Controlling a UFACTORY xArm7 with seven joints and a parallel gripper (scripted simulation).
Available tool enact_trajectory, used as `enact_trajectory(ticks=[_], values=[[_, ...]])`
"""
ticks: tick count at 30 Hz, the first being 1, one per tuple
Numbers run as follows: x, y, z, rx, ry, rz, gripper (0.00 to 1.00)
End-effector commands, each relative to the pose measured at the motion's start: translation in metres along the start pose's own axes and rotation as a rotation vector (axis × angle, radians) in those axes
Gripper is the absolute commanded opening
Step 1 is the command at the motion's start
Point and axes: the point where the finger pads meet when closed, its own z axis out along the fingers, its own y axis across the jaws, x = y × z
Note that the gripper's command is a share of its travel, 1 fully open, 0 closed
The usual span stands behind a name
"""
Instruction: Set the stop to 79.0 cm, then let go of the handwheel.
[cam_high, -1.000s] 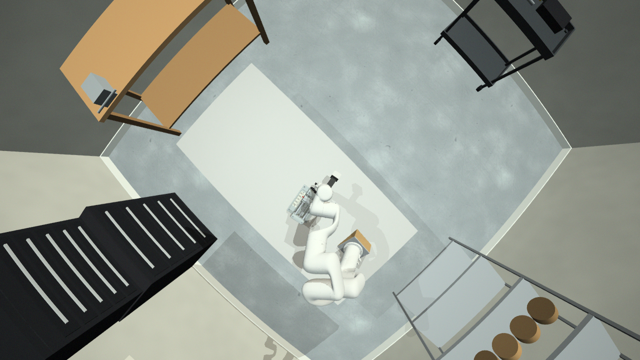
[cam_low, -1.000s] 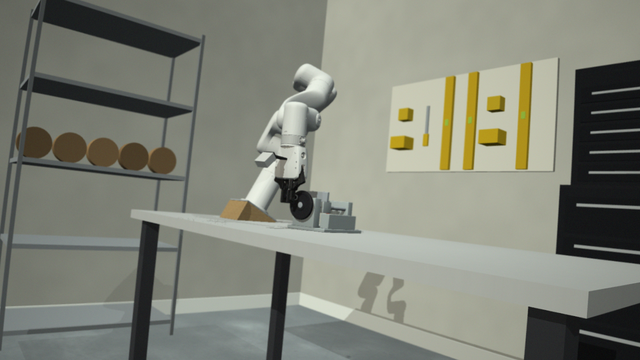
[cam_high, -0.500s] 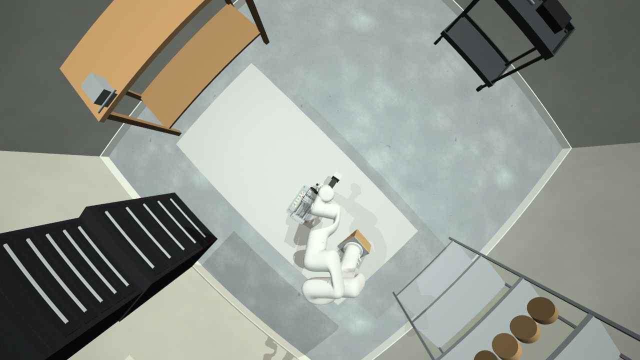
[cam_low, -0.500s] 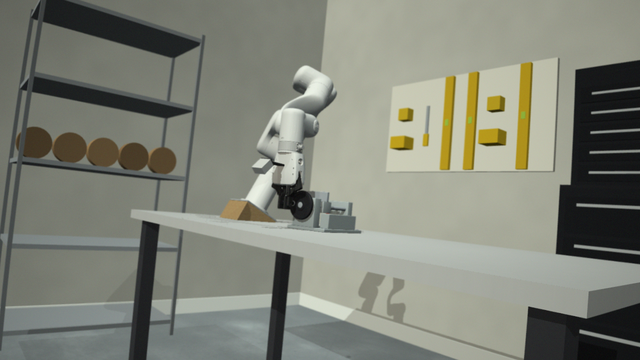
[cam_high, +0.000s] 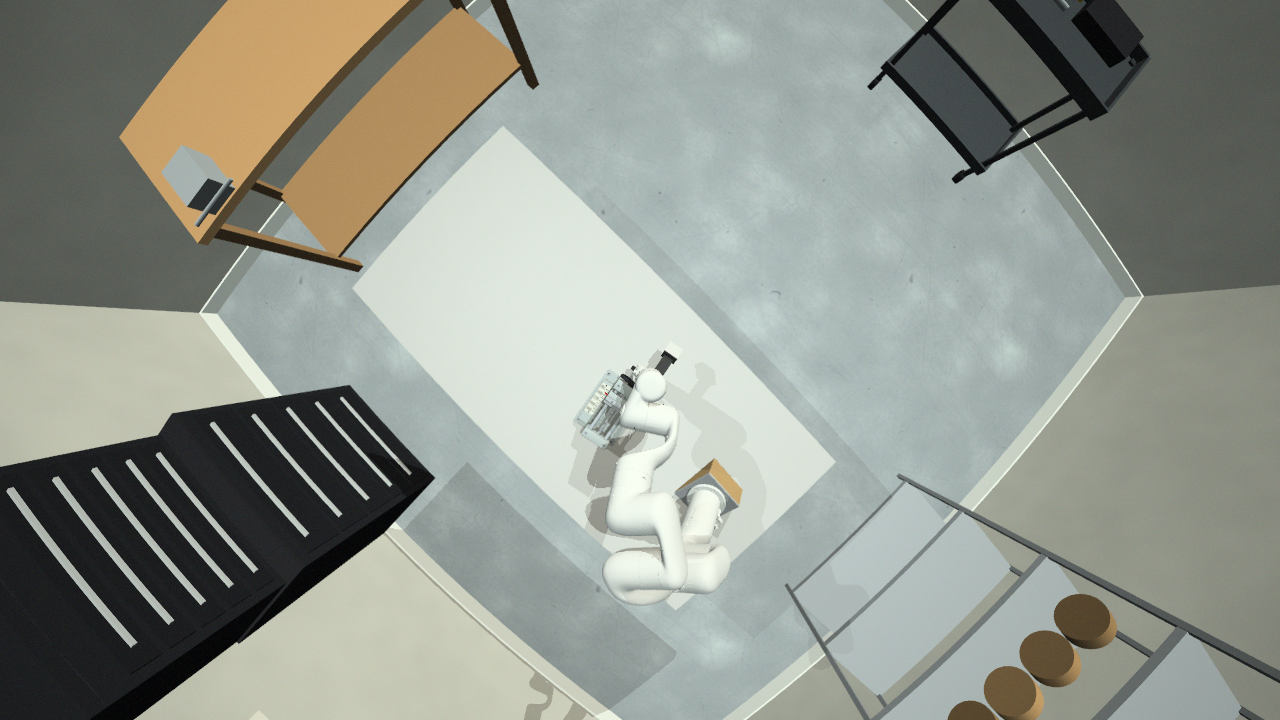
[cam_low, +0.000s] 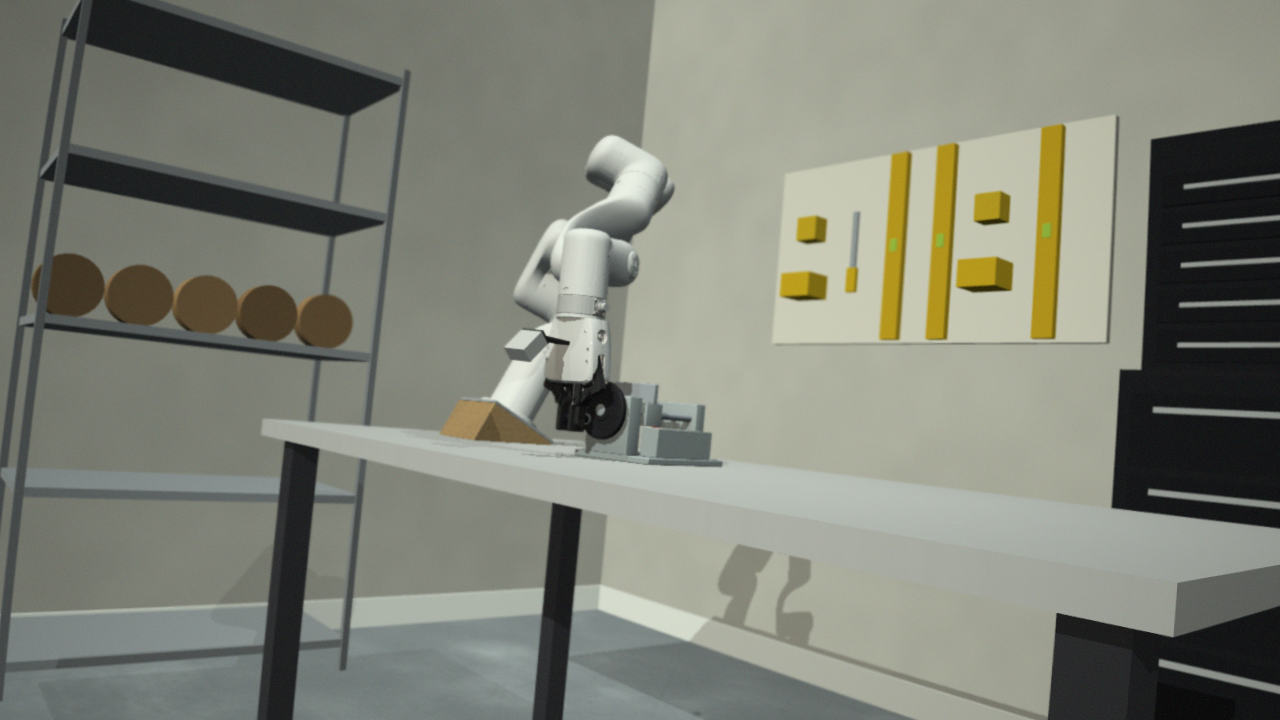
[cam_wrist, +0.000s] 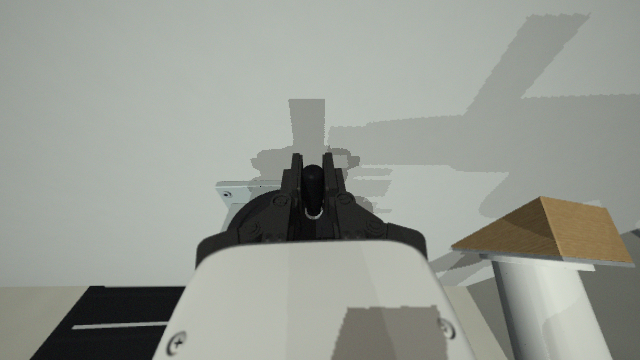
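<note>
Hand (cam_high: 633, 371) (cam_low: 574, 424) (cam_wrist: 312, 166), one: clamped on the black knob (cam_wrist: 313, 187) of the handwheel (cam_low: 605, 411) (cam_wrist: 252, 212), centre of the wrist frame. Bench (cam_high: 501, 268) (cam_low: 850, 501) (cam_wrist: 125, 125), one: pale, beneath.

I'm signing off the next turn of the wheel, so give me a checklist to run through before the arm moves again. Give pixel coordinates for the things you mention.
1. Pincer (cam_low: 572, 420) (cam_wrist: 312, 166) closed on the crank knob (cam_wrist: 313, 187): ok.
2. Knob sitting between both fingers: ok, one on each side.
3. Black handwheel (cam_low: 605, 411) (cam_wrist: 252, 212) on its grey device (cam_low: 675, 443) (cam_high: 601, 407): ok.
4. Stop at the target setting: cannot tell, no readable scale.
5. Handwheel let go: not ok, its knob is held.
6. Wooden wedge (cam_high: 726, 479) (cam_low: 483, 421) (cam_wrist: 530, 227) apart from the pincer: ok.
</note>
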Motion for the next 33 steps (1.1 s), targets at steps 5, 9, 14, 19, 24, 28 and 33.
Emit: enact_trajectory(ticks=[5,9,14,19,24,28,33], values=[[0.001,-0.007,0.007,0.002,0.003,0.001,0.06],[0.001,-0.009,0.008,0.002,0.003,0.001,0.06],[0.001,-0.013,0.01,0.002,0.003,0.001,0.06],[0.001,-0.016,0.012,0.002,0.003,0.001,0.06],[0.002,-0.018,0.013,0.002,0.003,0.001,0.06],[0.002,-0.021,0.014,0.002,0.003,0.001,0.06],[0.002,-0.024,0.014,0.002,0.003,0.001,0.06]])
